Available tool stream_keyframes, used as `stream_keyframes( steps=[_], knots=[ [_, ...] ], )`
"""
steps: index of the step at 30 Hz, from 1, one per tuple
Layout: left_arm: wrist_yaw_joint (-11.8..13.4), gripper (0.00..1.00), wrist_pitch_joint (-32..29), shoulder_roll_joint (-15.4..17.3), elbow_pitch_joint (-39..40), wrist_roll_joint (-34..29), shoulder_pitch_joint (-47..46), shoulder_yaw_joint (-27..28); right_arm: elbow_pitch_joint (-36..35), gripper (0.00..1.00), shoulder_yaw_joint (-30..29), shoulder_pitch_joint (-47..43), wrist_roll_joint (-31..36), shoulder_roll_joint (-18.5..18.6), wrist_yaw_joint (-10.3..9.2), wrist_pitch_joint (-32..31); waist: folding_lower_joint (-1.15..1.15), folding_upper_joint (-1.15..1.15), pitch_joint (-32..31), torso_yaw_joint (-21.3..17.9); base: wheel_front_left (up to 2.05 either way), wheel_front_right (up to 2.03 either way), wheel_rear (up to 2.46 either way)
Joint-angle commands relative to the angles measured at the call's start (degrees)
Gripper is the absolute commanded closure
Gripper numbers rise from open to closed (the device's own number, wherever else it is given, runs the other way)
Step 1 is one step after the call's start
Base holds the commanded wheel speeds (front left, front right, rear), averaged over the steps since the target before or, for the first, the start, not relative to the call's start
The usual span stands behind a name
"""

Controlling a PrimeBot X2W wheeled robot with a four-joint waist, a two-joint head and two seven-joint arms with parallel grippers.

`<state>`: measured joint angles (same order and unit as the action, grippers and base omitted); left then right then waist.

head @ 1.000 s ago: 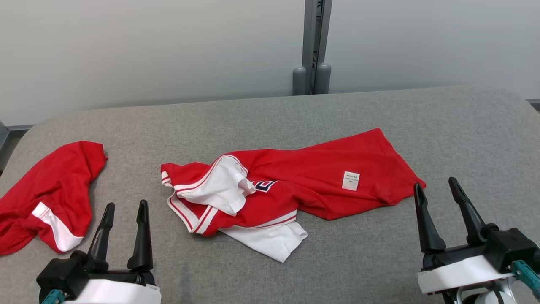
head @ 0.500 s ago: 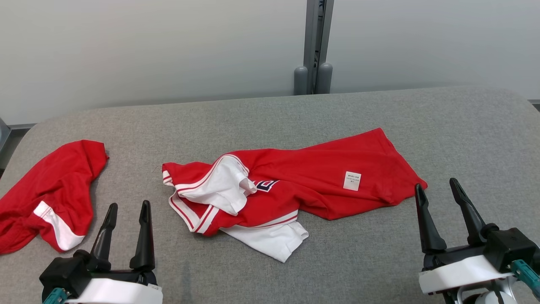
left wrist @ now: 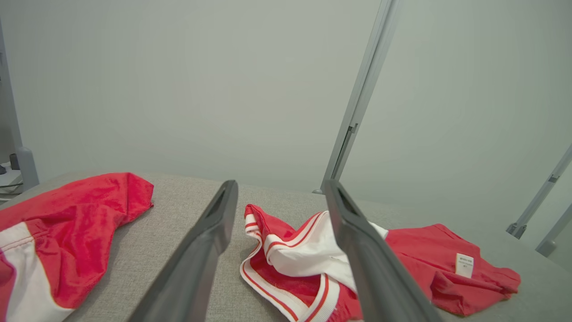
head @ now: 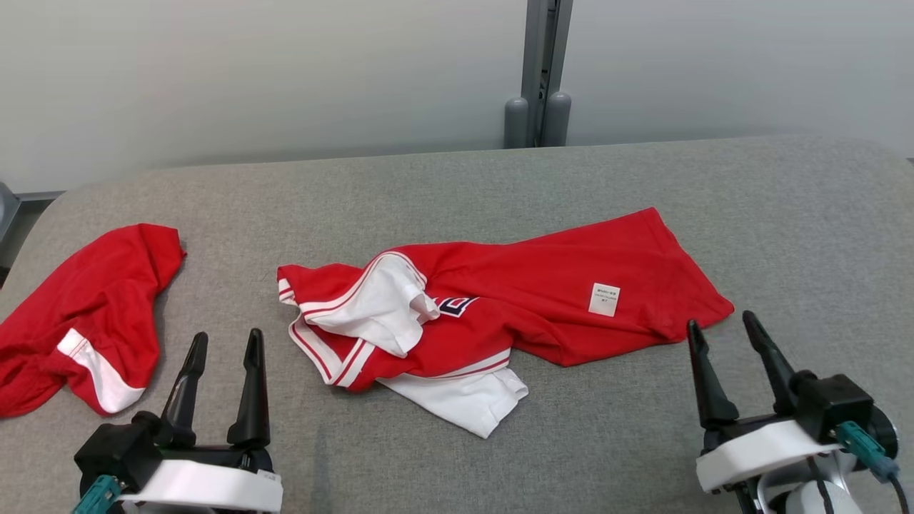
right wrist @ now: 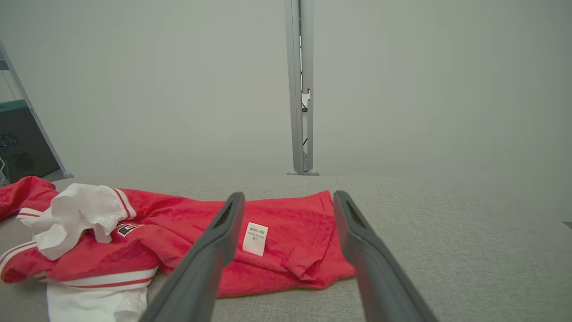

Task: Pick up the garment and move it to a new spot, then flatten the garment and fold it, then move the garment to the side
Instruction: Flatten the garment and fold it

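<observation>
— While the garment [head: 543, 314] lies crumpled on the table [head: 785, 214], how do the grippers stand?
— Jaws wide and empty on both: the left gripper [head: 227, 334] near its white-trimmed end, the right gripper [head: 720, 318] just beside its red hem corner.

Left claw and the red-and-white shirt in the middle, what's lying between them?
Nothing but bare grey table, in the head view; the open left claw sits short of the shirt.
</observation>
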<state>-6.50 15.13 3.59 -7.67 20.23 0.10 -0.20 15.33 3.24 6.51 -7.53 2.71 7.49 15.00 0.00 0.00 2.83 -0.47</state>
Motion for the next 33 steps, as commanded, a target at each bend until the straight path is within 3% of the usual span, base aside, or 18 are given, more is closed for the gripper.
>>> stream_keyframes(
  steps=[1,12,22,23,24,25,26,27,33],
  knots=[
    [-0.2,0.00,0.0,0.2,0.0,-0.2,-1.1,-0.1,1.4,0.00,0.1,1.5,-0.3,0.3,0.00,0.3,0.00,0.00,0.4,0.4,0.00,0.00,0.00],
    [-0.6,0.00,0.0,0.2,-0.5,0.3,-3.1,-1.0,23.0,0.00,-2.3,11.6,1.0,0.4,0.00,-2.1,0.00,0.00,3.7,4.6,0.00,0.00,0.00],
    [-0.9,0.00,0.0,0.5,-0.9,0.5,-4.1,-1.2,34.4,0.00,-4.7,18.2,1.8,0.3,0.00,-2.6,0.00,0.00,5.3,7.0,0.00,0.00,0.00],
    [-0.9,0.00,0.0,0.6,-1.0,0.6,-4.2,-1.1,35.4,0.08,-4.8,18.6,1.5,0.4,0.00,-2.5,0.00,0.00,5.3,7.2,0.00,0.00,0.00],
    [-1.0,0.00,0.0,0.7,-1.1,0.6,-4.3,-1.0,36.2,0.24,-4.9,19.0,1.4,0.4,0.00,-2.3,0.00,0.00,5.4,7.3,0.00,0.00,0.00],
    [-1.0,0.00,0.0,0.6,-1.1,0.7,-4.3,-1.0,36.7,0.62,-5.1,19.6,1.2,0.4,0.00,-1.9,0.00,0.00,5.4,7.5,0.00,0.00,0.00],
    [-1.0,0.00,0.0,0.6,-1.1,0.7,-4.3,-1.0,37.2,0.76,-5.2,20.0,1.1,0.4,0.00,-1.6,0.00,0.00,5.5,7.6,0.00,0.00,0.00],
    [-0.9,0.00,0.0,0.6,-1.1,0.7,-4.3,-1.0,37.6,1.00,-5.3,20.3,0.9,0.4,0.00,-1.2,0.00,0.00,5.5,7.6,0.00,0.00,0.00],
    [-1.0,0.00,0.0,0.6,-1.3,0.6,-4.3,-0.6,38.3,1.00,-5.4,21.2,0.4,0.4,0.00,0.0,0.00,0.00,5.2,7.3,0.00,0.00,0.00]
  ],
)
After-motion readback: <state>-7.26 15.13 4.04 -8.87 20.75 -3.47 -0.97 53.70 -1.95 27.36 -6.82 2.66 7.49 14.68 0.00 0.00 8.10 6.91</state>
